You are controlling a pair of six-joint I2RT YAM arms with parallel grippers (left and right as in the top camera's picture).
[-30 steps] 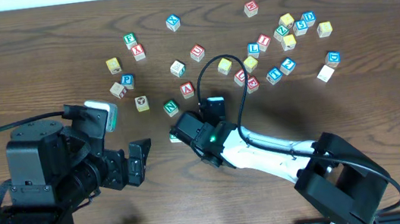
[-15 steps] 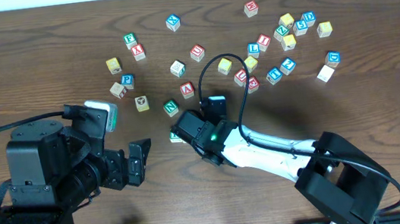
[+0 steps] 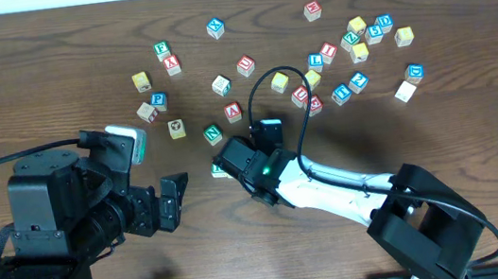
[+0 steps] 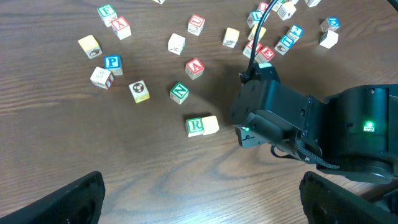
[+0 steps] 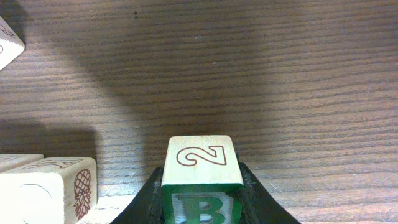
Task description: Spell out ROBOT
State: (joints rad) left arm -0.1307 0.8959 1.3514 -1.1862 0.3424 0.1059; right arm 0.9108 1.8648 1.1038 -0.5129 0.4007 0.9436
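Note:
My right gripper [image 5: 200, 202] is shut on a wooden cube [image 5: 199, 168] that shows a green B on its near face and a red 2 on top. Just to its left in the right wrist view stands a cube with a pineapple picture [image 5: 50, 186]. The left wrist view shows the green R cube [image 4: 195, 126] with a pale yellow cube [image 4: 211, 124] touching its right side; the right gripper's black body [image 4: 273, 115] hangs just right of that pair and hides the B cube. My left gripper [image 4: 202, 208] is open and empty, nearer the front edge.
A green N cube [image 4: 180, 93] and a red A cube [image 4: 194, 67] lie just behind the R pair. Several more letter cubes are scattered across the back left [image 3: 158, 99] and back right [image 3: 357, 50]. The right arm's cable [image 3: 295, 124] loops over the middle.
The right gripper has shifted very slightly to the right with the B cube. The left arm and the loose cubes have not moved.

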